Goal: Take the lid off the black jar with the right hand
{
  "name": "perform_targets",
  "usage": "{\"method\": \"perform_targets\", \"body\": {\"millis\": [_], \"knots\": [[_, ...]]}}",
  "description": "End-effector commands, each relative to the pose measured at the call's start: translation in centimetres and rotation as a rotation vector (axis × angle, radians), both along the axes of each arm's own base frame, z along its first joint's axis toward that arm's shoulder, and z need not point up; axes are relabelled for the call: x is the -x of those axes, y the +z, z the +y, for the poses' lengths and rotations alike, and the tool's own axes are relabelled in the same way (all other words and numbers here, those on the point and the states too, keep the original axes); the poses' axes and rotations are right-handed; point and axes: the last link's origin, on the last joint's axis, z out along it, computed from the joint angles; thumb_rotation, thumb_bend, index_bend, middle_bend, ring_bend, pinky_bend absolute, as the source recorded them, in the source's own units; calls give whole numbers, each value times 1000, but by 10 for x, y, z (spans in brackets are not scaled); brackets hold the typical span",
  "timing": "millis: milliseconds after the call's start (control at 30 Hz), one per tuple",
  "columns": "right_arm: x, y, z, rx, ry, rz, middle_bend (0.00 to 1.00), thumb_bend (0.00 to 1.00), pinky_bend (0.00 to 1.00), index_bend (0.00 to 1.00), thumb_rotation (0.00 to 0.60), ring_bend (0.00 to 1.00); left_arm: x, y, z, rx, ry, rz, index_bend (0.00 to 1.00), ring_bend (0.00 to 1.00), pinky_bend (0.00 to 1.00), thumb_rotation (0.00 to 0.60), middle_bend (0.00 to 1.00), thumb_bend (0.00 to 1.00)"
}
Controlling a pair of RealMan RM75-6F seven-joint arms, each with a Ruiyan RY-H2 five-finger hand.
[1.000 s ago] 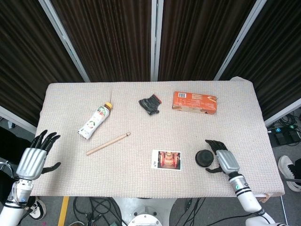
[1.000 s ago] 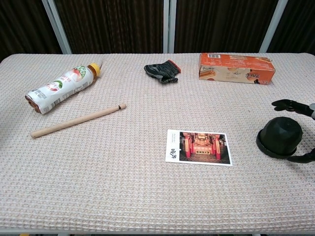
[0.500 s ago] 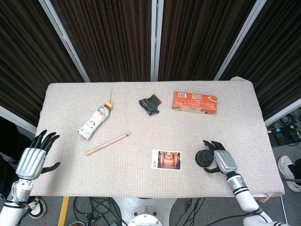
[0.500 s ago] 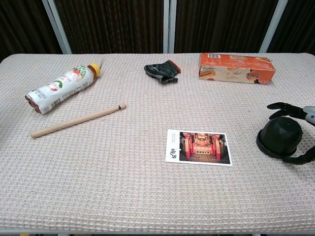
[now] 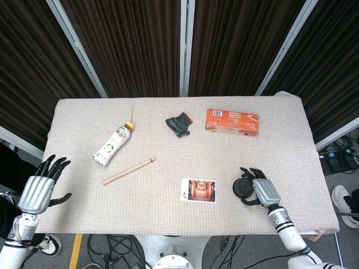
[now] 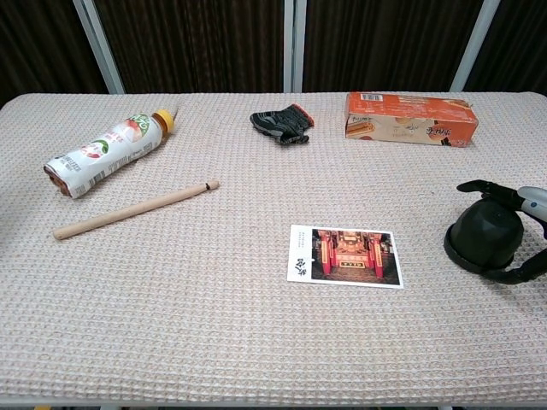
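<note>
**Handling assessment: black jar at the right front of the counter**

Jar position: the black jar (image 6: 485, 237) stands upright on the counter (image 5: 168, 145), near its front right corner, just right of the photo card (image 5: 198, 189).

Right hand (image 5: 259, 189): fingers spread and curved around the jar from its right side, one finger arching behind it and the thumb reaching round its front base. Whether any fingertip touches the jar cannot be told; nothing is lifted.

Left hand (image 5: 40, 185): off the counter's left front edge, fingers apart, holding nothing.

Handling judgement: the jar looks small, rigid and smooth-sided, probably light, so it may slide or turn on the woven cover when the lid is worked. The best hold appears to be the domed upper part, fingers encircling it from above.

Not determinable: the seam between lid and body, and whether the lid screws or lifts. In the chest view the frame edge cuts off most of the right hand.
</note>
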Motion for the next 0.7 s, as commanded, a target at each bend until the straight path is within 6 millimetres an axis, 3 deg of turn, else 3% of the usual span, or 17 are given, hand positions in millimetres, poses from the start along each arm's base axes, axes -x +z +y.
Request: {"method": "perform_targets", "body": {"millis": [33, 500, 700], "knots": [[0, 0, 0, 1, -1, 1, 232, 92, 0, 0, 600, 0, 0, 0, 0, 1, 0, 1, 138, 0, 152, 600, 108, 126], [1, 3, -1, 36, -7, -23, 341, 145, 0, 2, 600, 0, 0, 0, 0, 2, 1, 1, 138, 0, 152, 600, 108, 125], [0, 8, -3, 83, 2, -46, 389, 162, 0, 145, 600, 0, 0, 0, 0, 3, 0, 0, 138, 0, 152, 600, 108, 125]]}}
